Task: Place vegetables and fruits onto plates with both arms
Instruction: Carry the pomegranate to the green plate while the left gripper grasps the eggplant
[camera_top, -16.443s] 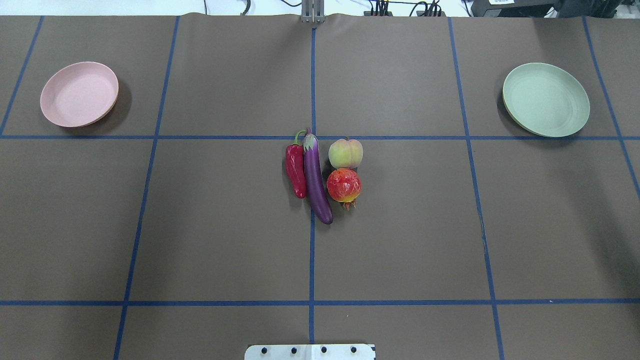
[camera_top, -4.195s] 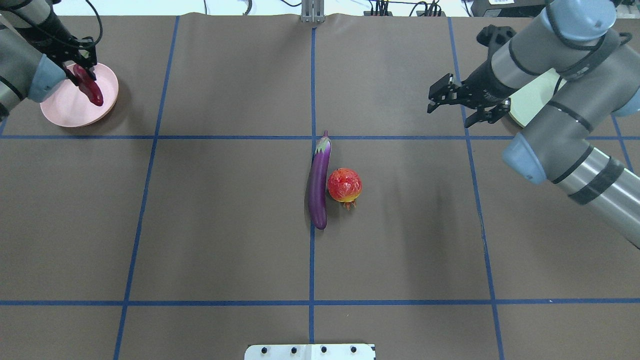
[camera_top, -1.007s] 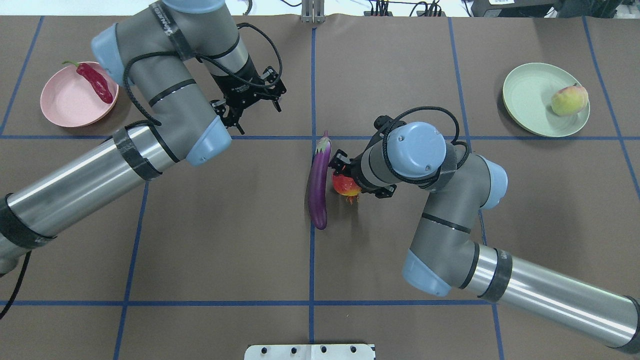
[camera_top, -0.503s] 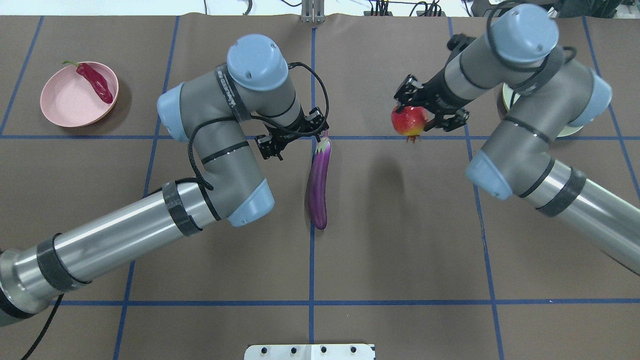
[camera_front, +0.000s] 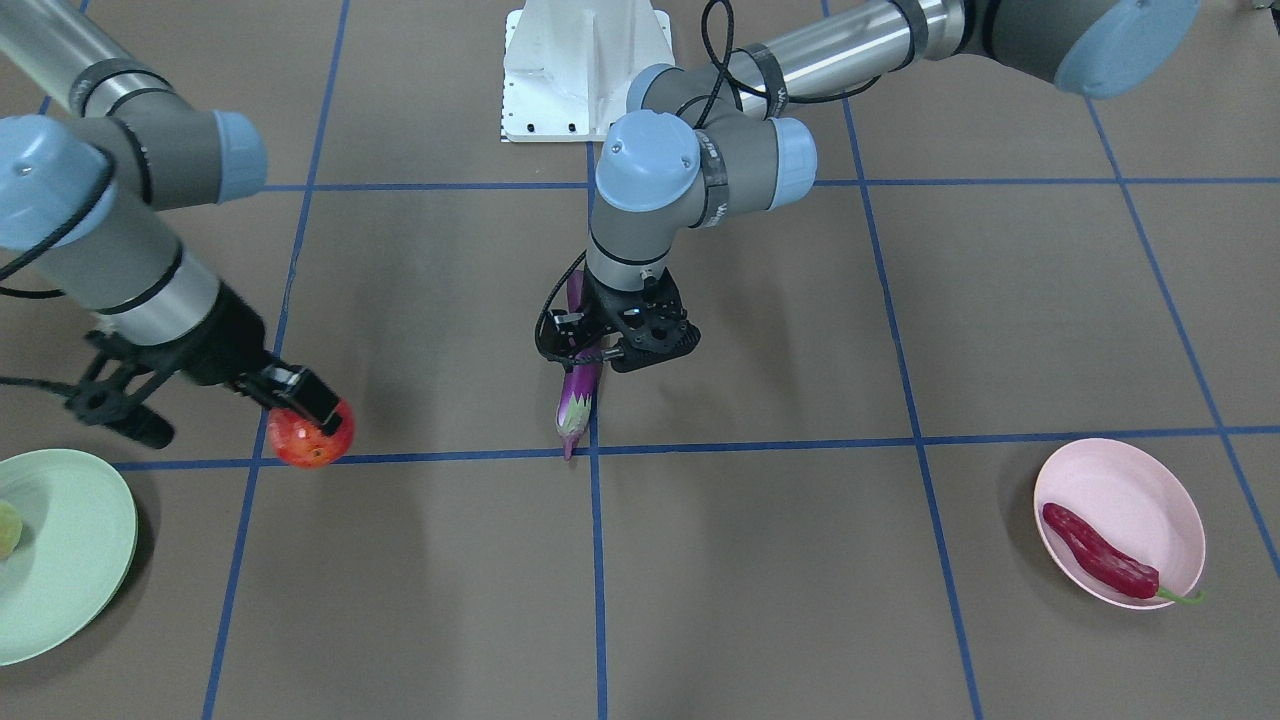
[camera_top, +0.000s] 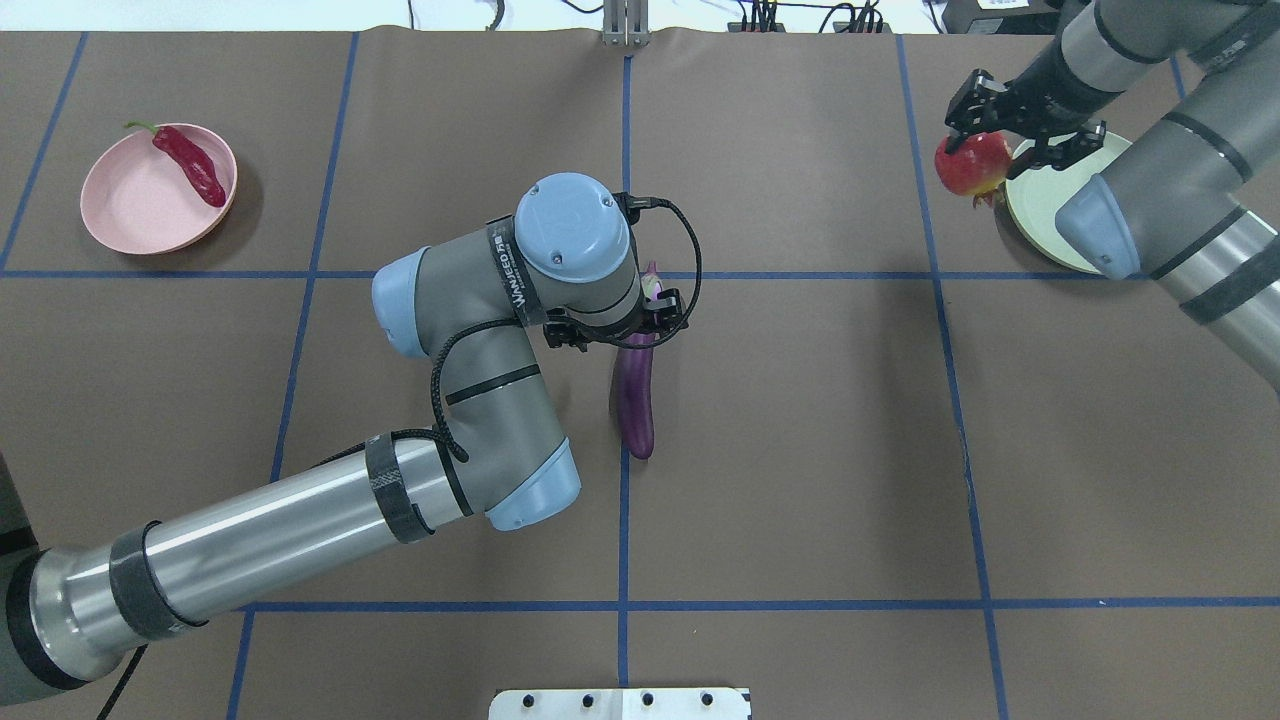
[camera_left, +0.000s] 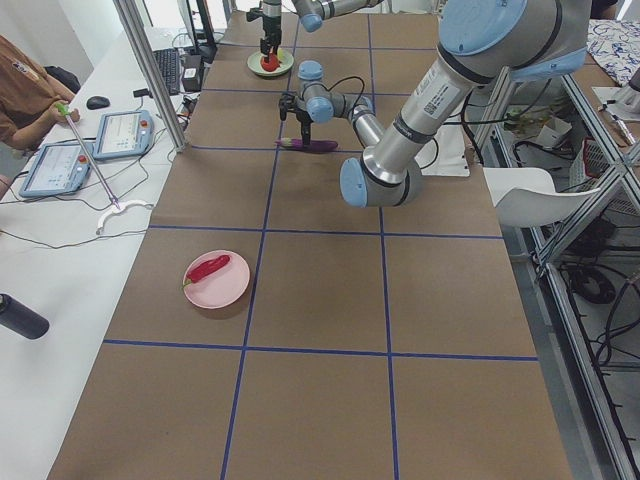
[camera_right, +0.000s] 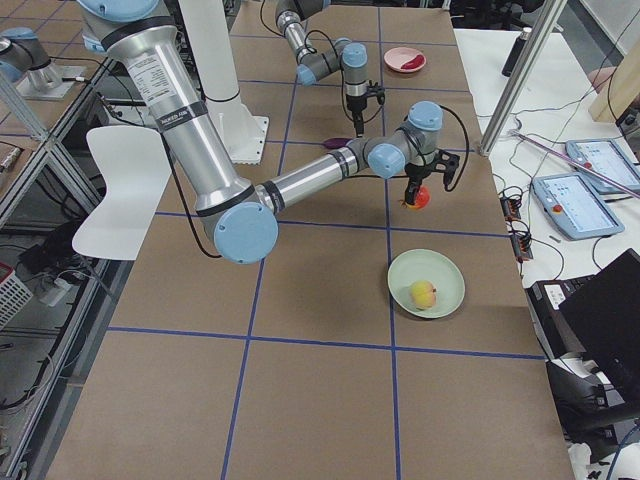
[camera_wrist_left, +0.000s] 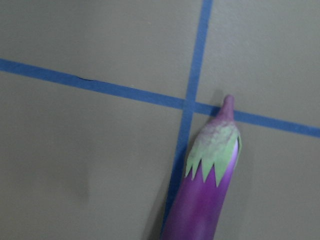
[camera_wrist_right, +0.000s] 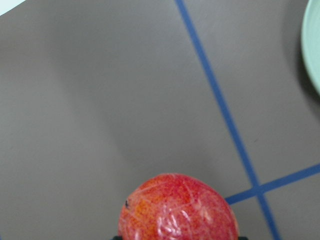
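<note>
You are looking at bare mat (camera_top: 800, 400) running between the eggplant (camera_top: 634, 405) and the green plate (camera_top: 1040, 210); a gripper is passing freely there. The left gripper (camera_front: 598, 347) is hanging spread over the eggplant's cap end, blocking it from above, and the left arm (camera_top: 300, 520) is lying across the near left. The peach (camera_right: 423, 293) is taking the green plate's outer side. The right gripper (camera_top: 990, 145), clamping the red fruit (camera_top: 970, 168), is crowding its inner rim. The chili (camera_top: 190, 165) is filling the pink plate's (camera_top: 135, 215) far side.
</note>
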